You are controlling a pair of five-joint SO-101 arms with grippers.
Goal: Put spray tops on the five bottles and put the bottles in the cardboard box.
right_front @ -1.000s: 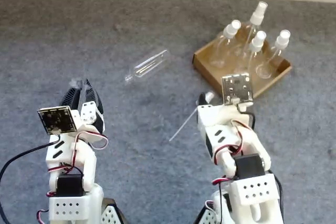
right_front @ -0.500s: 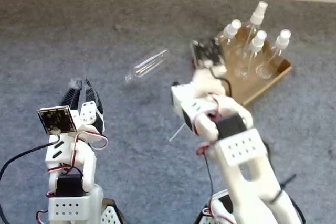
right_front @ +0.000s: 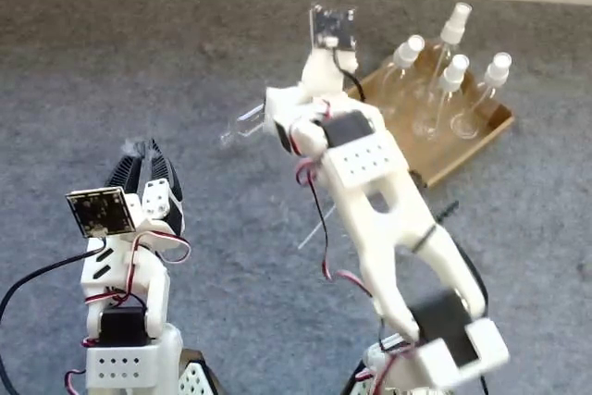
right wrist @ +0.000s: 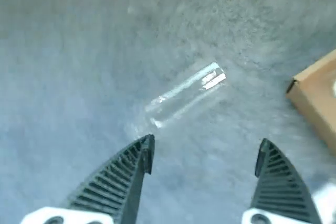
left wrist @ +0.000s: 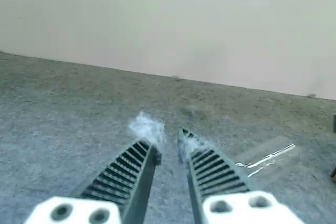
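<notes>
**Fifth bottle uncapped on the table, right gripper above it**

Table (right_front: 111,53): grey carpet-like surface, the work area.

Right arm (right_front: 370,182): stretched out across the middle of the table. Right gripper (right wrist: 206,140) has its jaws spread wide, holds nothing and hangs above the lying bottle.

Left arm (right_front: 125,256): near side of the table, well apart from the box. Left gripper (left wrist: 167,145) has its jaws drawn almost together, nothing between them and bits of fluff on the tips.

Cardboard box (right_front: 435,168): far right, shallow. Four bottles (right_front: 442,90) stand upright inside, each with a white spray top on.

Fifth bottle (right wrist: 184,95): clear, on its side on the table, near the box's corner but apart from it, no top on.

Thin pale line (right_front: 314,227) beside the right arm: perhaps the dip tube of the last spray top, but too fine to be sure.

Handling judgement: the fifth bottle looks empty, so it is light. The wall is smooth and round, so it should be slippery in the jaws and free to roll. Best taken across mid-barrel, jaws square to its long axis, with moderate squeeze. Leave the neck clear for the top.
</notes>
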